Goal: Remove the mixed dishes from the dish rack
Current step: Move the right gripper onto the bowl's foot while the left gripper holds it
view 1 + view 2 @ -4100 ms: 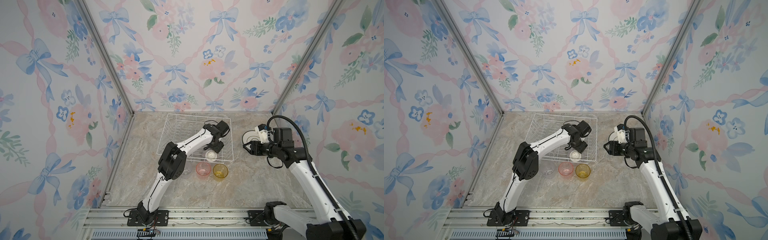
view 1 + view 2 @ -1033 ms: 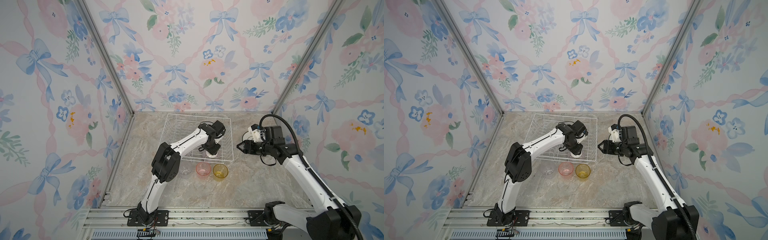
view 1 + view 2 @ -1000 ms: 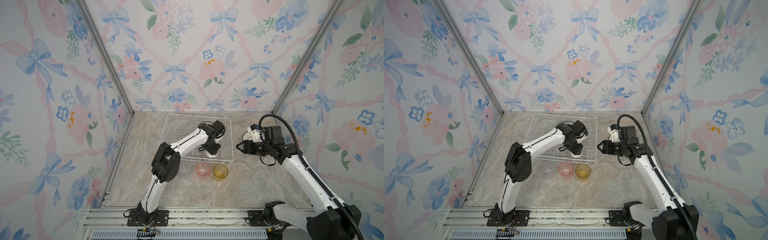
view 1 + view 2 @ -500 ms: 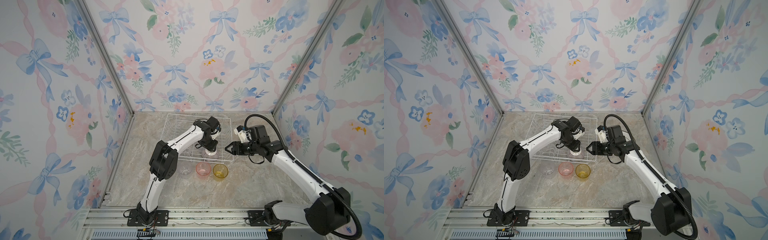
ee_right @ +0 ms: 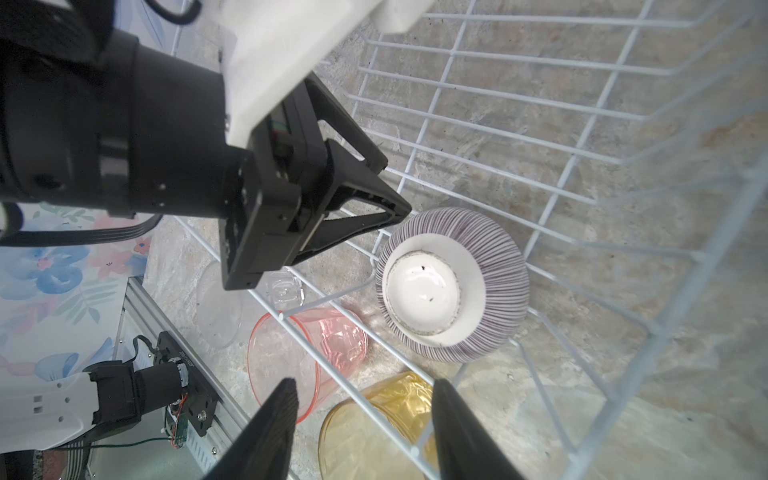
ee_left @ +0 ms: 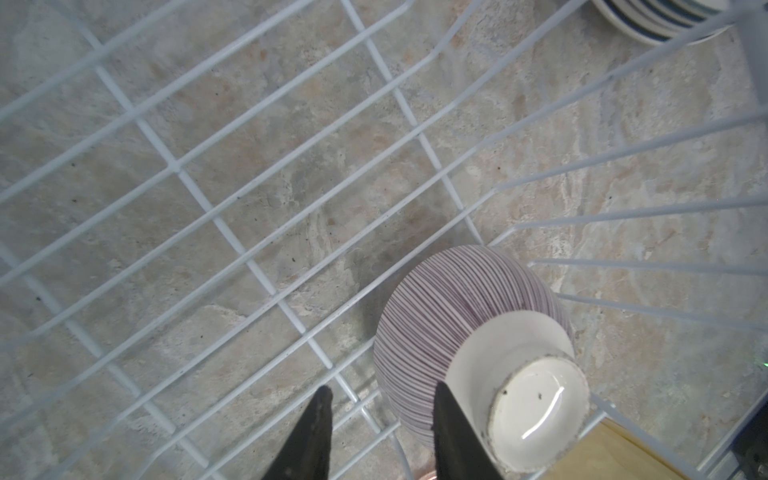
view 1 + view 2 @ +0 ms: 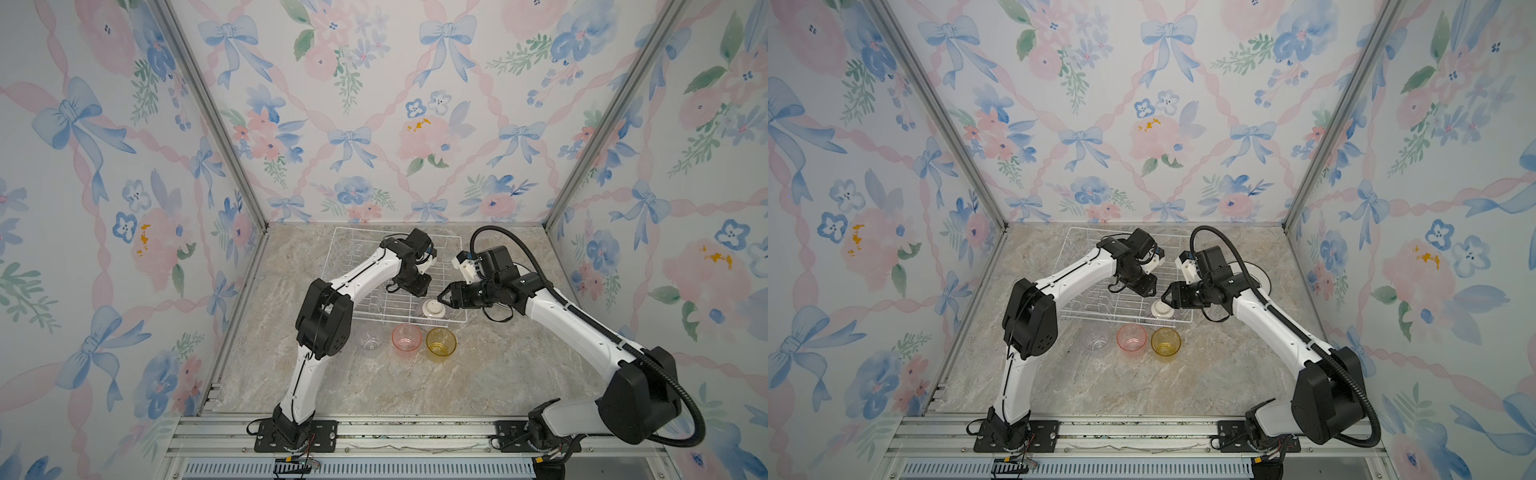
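The white wire dish rack (image 7: 337, 266) (image 7: 1072, 262) holds a small purple-striped bowl (image 7: 433, 308) (image 7: 1161, 310), upside down in its front right corner. In the left wrist view the bowl (image 6: 469, 316) lies beside one finger of my left gripper (image 6: 382, 392), which is open with only rack wire (image 6: 178, 170) between its fingers. My right gripper (image 5: 365, 386) (image 7: 441, 297) is open and empty just right of the bowl (image 5: 453, 286), above the rack's edge. The left gripper (image 7: 417, 288) (image 5: 395, 183) hovers behind the bowl.
Clear (image 7: 371, 340), pink (image 7: 406, 338) and yellow (image 7: 441, 341) tumblers stand upright in a row on the marble just in front of the rack. A stack of dark-rimmed plates (image 7: 1260, 272) (image 6: 648, 16) sits right of the rack, partly behind the right arm.
My right gripper has swung left from beside the rack to the bowl at the rack's front right corner. The left gripper has shifted slightly back and left, its jaws much narrower.
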Controlling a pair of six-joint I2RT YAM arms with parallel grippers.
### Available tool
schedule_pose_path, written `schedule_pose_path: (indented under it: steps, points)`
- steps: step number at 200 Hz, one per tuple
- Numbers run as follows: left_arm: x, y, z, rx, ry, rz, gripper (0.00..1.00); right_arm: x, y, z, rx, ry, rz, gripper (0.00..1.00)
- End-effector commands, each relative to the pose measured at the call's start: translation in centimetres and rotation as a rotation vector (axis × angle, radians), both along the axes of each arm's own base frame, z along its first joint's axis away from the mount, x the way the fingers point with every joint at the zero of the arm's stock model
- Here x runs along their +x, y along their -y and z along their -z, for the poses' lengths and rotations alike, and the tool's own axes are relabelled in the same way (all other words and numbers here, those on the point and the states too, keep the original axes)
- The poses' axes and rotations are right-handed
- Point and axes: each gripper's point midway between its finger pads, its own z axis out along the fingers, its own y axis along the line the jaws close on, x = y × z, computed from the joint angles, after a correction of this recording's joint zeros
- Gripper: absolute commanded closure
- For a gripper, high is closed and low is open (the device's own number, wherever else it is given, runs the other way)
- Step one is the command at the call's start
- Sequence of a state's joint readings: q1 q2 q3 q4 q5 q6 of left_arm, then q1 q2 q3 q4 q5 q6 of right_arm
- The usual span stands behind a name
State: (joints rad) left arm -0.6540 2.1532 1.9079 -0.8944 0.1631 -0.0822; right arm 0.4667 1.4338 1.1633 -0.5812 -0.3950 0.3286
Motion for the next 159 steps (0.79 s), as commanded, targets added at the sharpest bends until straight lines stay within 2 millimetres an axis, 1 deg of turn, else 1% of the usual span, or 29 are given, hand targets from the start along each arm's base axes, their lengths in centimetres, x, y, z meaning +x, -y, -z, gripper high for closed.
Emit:
schedule_pose_path:
  steps: [1, 26, 37, 66, 75, 82, 84, 86, 137, 150, 159]
  points:
    - [0.7, -1.4, -2.9, -0.016, 0.060, -0.045, 0.62, -0.5, 0.3, 0.5, -0.157, 0.012, -0.038, 0.44]
    - [1.3, -2.6, -3.7, -0.044, 0.069, -0.093, 0.56, -0.8, -0.3, 1.5, -0.272, 0.014, -0.072, 0.42]
    - [1.4, -3.2, -3.7, -0.055, 0.065, -0.112, 0.53, -0.7, -0.4, 2.0, -0.323, 0.014, -0.071, 0.42]
    - [1.3, -4.6, -4.1, -0.093, 0.061, -0.139, 0.45, -0.5, -0.5, 3.4, -0.439, 0.000, -0.077, 0.41]
    - [1.2, -5.0, -4.2, -0.110, 0.057, -0.144, 0.43, -0.4, -0.5, 3.6, -0.465, -0.001, -0.078, 0.41]
    - [1.2, -5.3, -4.4, -0.120, 0.059, -0.149, 0.43, -0.2, -0.5, 3.3, -0.483, 0.015, -0.074, 0.40]
    - [1.2, -5.4, -4.4, -0.123, 0.059, -0.150, 0.42, -0.1, -0.6, 3.9, -0.498, 0.003, -0.077, 0.40]
    - [1.2, -5.4, -4.5, -0.125, 0.061, -0.151, 0.43, -0.1, -0.6, 4.1, -0.506, 0.000, -0.078, 0.40]
    - [0.8, -7.6, -5.1, -0.139, 0.072, -0.175, 0.43, 0.8, -1.2, 5.5, -0.559, -0.016, -0.066, 0.39]
    - [0.7, -8.0, -5.4, -0.147, 0.078, -0.180, 0.43, 1.1, -1.3, 5.8, -0.581, -0.016, -0.065, 0.35]
    - [0.7, -8.4, -5.7, -0.153, 0.081, -0.185, 0.43, 1.2, -1.5, 6.0, -0.590, -0.017, -0.064, 0.31]
